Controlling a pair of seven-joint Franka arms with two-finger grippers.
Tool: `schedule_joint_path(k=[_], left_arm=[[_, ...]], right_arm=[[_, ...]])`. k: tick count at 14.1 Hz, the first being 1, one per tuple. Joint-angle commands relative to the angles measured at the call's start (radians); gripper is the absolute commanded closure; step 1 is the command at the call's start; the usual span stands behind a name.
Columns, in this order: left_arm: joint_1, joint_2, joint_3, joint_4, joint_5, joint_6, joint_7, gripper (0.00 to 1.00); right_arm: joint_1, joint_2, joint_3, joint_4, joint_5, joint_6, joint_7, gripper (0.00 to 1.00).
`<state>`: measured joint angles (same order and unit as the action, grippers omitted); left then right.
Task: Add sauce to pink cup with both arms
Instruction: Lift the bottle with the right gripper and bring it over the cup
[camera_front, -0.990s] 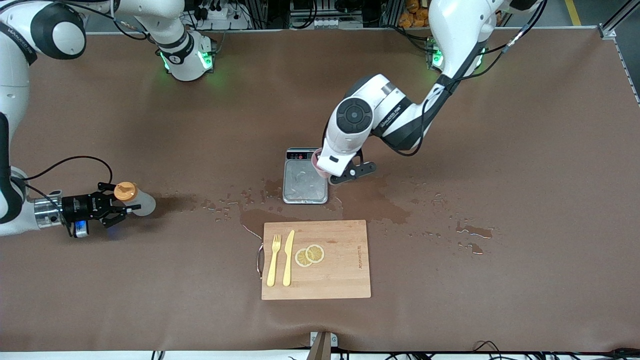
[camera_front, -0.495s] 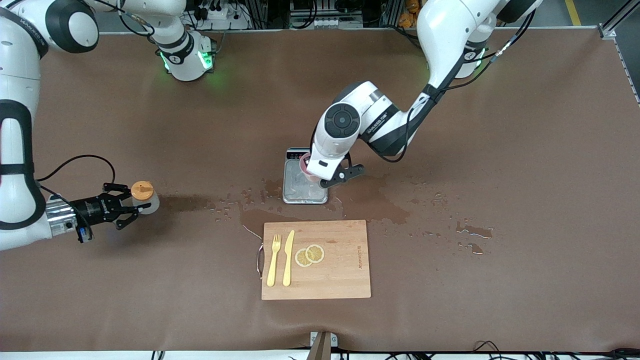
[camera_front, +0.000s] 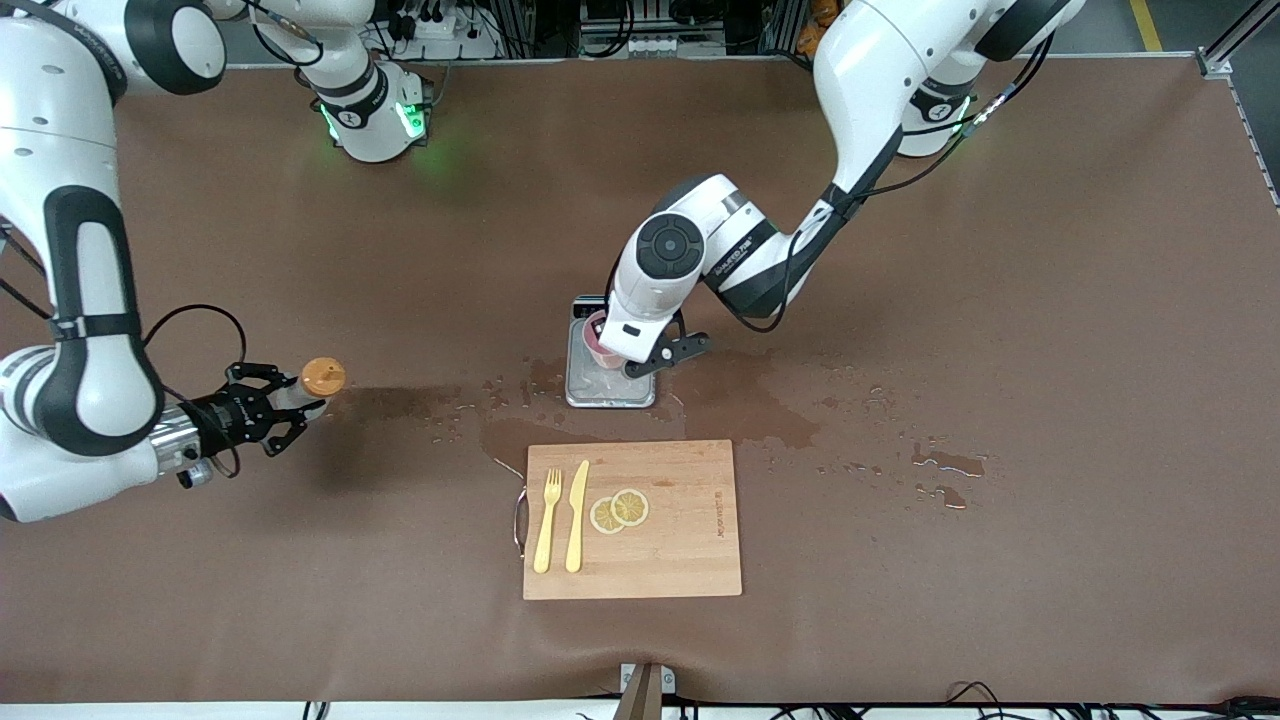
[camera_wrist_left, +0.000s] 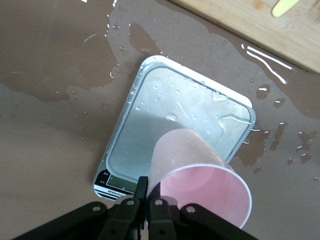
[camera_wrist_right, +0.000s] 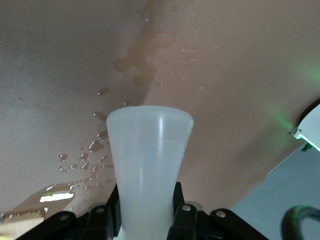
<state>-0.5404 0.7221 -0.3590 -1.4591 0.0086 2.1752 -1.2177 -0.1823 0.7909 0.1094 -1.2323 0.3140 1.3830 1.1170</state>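
My left gripper (camera_front: 622, 352) is shut on the rim of the pale pink cup (camera_front: 596, 340), one finger inside and one outside. It holds the cup tilted just over the grey scale (camera_front: 610, 385). In the left wrist view the cup (camera_wrist_left: 200, 175) is empty, pinched by the left gripper (camera_wrist_left: 148, 195) above the wet scale (camera_wrist_left: 170, 115). My right gripper (camera_front: 285, 405) holds the sauce bottle; its orange cap (camera_front: 323, 377) shows over the table toward the right arm's end. The right wrist view shows the translucent bottle body (camera_wrist_right: 150, 150) between the right gripper's (camera_wrist_right: 145, 200) fingers.
A wooden cutting board (camera_front: 690, 560) lies nearer to the front camera than the scale. It carries a yellow fork (camera_front: 546, 520), a yellow knife (camera_front: 577, 515) and lemon slices (camera_front: 620, 510). Water puddles (camera_front: 760, 400) spread around the scale and toward the left arm's end.
The right gripper has carried the sauce bottle toward the middle of the table. The left gripper has moved the pink cup farther over the scale, toward the right arm's end.
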Motion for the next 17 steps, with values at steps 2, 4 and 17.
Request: schedule_joint_path(k=[2, 4, 17], left_arm=[[-0.024, 0.025, 0.012, 0.029, 0.013, 0.003, -0.020, 1.00], [-0.032, 0.030, 0.026, 0.031, 0.013, 0.015, -0.022, 1.00], [-0.032, -0.064, 0.068, 0.025, 0.045, 0.017, -0.060, 0.00]], right_arm=[[0.064, -0.038, -0.008, 0.010, -0.082, -0.013, 0.108, 0.59], [0.118, -0.050, -0.010, 0.010, -0.151, -0.012, 0.188, 0.59], [0.363, -0.079, -0.010, 0.056, -0.334, -0.079, 0.610, 0.68]])
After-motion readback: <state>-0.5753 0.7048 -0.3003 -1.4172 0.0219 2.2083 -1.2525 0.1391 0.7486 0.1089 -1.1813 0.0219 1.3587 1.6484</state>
